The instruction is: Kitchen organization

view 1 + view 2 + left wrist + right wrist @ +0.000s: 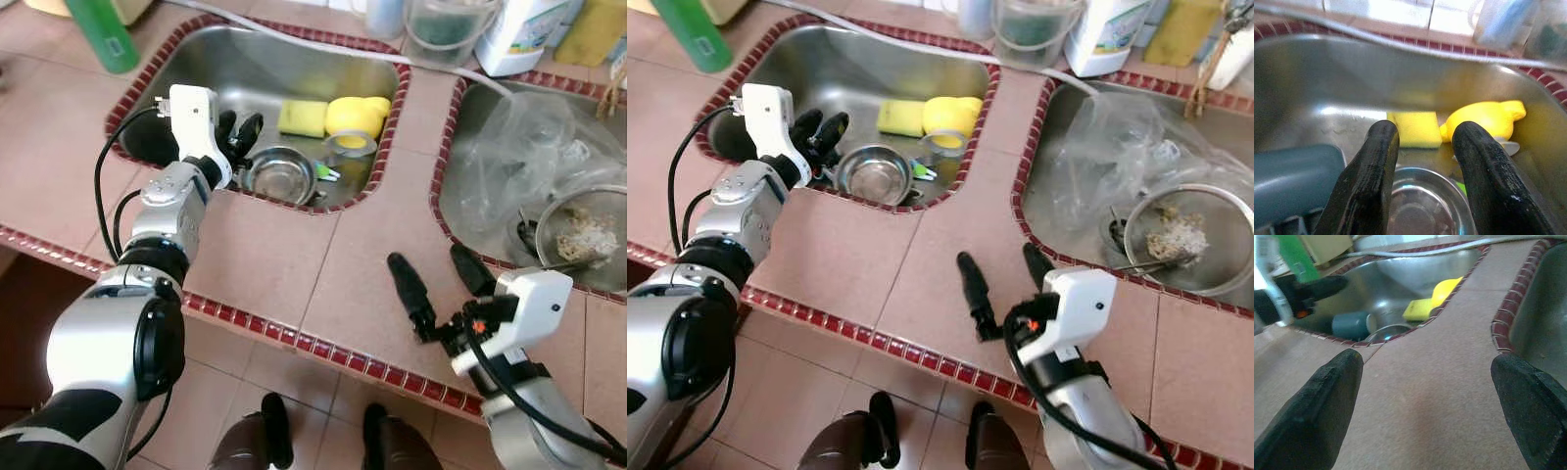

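Observation:
The left sink (196,59) holds a small steel bowl (281,174), a yellow sponge (302,117), a rounded yellow object (355,115) and a grey tape ring (351,144). A grey-blue cup (1352,325) lies on its side at the sink's left end. My left gripper (241,122) is held open above the sink, just left of the bowl, with nothing between its fingers (1376,166). My right gripper (428,259) stands open over the tiled counter (294,264) between the two sinks, holding nothing.
The right sink (460,186) contains a clear plastic bag (519,147) and a metal strainer with food scraps (588,235). A green bottle (101,34), a clear jug (446,24) and a white container (524,29) line the back. The red-tiled counter edge (294,338) runs in front.

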You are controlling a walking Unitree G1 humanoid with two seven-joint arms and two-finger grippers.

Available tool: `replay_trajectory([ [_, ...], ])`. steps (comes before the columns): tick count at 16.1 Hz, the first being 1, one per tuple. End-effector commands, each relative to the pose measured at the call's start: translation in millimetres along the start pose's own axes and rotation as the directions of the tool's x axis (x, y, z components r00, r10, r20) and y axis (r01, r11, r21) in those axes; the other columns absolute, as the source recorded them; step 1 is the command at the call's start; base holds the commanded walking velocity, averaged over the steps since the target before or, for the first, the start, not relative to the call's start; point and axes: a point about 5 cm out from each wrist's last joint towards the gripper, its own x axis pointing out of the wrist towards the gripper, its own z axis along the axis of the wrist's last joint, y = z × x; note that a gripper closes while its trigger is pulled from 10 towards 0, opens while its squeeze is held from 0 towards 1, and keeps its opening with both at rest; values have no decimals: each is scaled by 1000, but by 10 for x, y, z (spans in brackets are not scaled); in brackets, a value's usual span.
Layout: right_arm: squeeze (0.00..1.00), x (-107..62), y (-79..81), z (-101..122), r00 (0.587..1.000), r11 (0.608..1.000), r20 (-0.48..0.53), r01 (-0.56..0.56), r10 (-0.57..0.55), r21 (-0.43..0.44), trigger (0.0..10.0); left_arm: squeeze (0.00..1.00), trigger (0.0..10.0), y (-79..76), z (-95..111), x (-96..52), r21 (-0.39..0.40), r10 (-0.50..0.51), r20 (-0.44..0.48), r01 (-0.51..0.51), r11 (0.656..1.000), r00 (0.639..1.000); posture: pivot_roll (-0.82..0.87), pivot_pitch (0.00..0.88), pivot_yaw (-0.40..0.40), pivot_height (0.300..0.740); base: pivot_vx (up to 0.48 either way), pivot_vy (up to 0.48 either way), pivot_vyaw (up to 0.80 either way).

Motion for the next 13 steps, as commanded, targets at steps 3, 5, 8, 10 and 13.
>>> replay_trajectory([
  [3,0,115,-229,-143,986,986,29,166,-165,-29,10000,0,10000,20,-191,-133,-61,21,34,-19,998,999,-223,138,97,740,0,0,0],
  [5,0,202,-325,-204,973,973,40,228,-226,-43,10000,0,10000,-15,-341,-208,-86,44,22,-42,995,999,-215,98,93,740,0,0,0],
  [8,0,325,-356,-272,960,956,66,277,-271,-95,10000,0,10000,-129,-506,-326,-91,55,16,-54,994,998,-201,57,83,740,0,0,0],
  [10,0,388,-360,-353,957,949,75,286,-279,-131,10000,0,10000,-184,-610,-445,-120,71,13,-68,990,997,-197,41,77,740,0,0,0],
  [13,0,386,-330,-484,961,947,66,278,-270,-162,10000,0,10000,-181,-800,-658,-110,102,-19,-104,989,995,-188,3,56,740,0,0,0],
])
